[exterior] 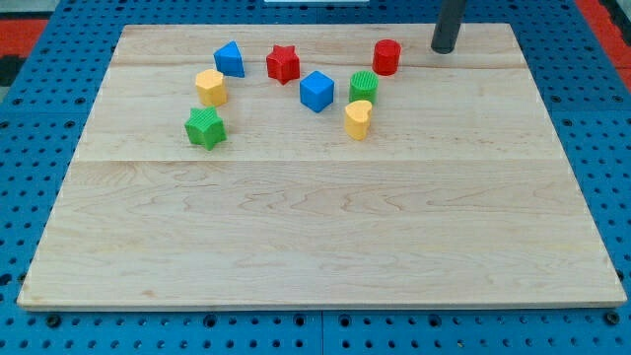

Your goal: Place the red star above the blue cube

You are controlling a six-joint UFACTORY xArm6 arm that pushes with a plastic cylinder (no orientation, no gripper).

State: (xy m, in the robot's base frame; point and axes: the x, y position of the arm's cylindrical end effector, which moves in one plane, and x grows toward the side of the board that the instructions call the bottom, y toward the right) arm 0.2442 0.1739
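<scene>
The red star (pixel 283 63) lies near the view's top, up and to the left of the blue cube (pixel 316 91), a small gap between them. My tip (pixel 443 48) rests on the board at the view's top right. It is far to the right of the red star and the blue cube, and just right of a red cylinder-like block (pixel 386 56). The tip touches no block.
A blue block (pixel 230 59) and a yellow block (pixel 210 87) lie left of the red star. A green block (pixel 205 127) lies below them. A green block (pixel 363 87) and a yellow block (pixel 358 119) lie right of the blue cube. The wooden board (pixel 315 237) sits on a blue pegboard.
</scene>
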